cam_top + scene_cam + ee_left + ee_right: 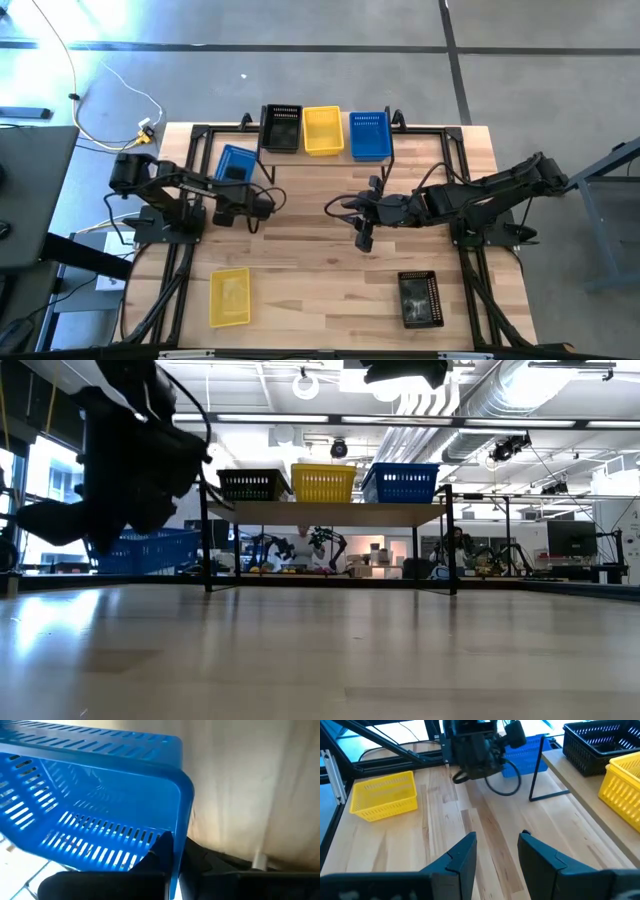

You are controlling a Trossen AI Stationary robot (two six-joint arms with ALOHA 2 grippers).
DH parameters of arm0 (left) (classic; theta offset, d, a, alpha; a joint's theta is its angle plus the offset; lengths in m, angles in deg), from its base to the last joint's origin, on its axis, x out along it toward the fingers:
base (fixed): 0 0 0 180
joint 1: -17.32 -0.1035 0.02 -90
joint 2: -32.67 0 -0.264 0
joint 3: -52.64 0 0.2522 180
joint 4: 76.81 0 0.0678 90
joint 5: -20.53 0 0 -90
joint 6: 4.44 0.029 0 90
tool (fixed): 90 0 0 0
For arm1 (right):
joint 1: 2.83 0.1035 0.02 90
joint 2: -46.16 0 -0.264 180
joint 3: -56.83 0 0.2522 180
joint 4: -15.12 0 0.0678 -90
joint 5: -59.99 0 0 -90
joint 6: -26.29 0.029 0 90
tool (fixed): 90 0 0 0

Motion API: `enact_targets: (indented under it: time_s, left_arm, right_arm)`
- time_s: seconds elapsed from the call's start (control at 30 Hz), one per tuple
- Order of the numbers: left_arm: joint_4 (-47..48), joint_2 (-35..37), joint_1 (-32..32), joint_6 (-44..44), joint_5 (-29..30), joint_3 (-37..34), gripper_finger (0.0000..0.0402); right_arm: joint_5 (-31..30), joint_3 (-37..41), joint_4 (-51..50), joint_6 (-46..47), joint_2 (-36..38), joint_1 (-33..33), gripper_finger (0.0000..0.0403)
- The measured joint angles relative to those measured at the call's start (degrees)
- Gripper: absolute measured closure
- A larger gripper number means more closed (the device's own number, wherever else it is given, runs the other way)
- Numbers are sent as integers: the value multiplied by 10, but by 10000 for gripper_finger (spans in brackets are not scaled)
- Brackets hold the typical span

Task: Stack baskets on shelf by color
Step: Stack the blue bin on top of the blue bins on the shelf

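The left end effector [236, 200] was closed on the rim wall of a blue basket [236, 164] lying toward the far left of the worktop [330, 270], just beside the left leg of the shelf [345, 128]. In the left wrist view one finger [162, 851] sat inside the basket wall at a corner and the other outside, pinching the thin plastic.

A yellow basket [229, 296] lay near the front left corner of the worktop, untouched. On the shelf along the far edge stood a black basket [281, 127], a yellow basket [323, 130] and a blue basket [369, 135], in that order from left to right; whether any was already a stack of several could not be told.

The right end effector [352, 215] hovered over the middle of the worktop, fingers apart and empty. A black basket [417, 298] lay near the front right corner.

Assessment: the baskets appeared light, thin-walled and perforated, somewhat flexible at the rim. A single-wall pinch near a corner, where the wall is stiffest, seemed the sound hold. Held by one wall, the basket would likely tilt; nesting would call for level alignment.
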Motion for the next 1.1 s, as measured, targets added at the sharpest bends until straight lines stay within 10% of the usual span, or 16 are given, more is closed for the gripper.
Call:
enact_targets:
  time_s: [1.1]
  left_arm:
    - [210, 25, 223, -169, -218, 255, 401]
  right_arm:
    - [27, 0, 0, 101, 0, 0, 273]
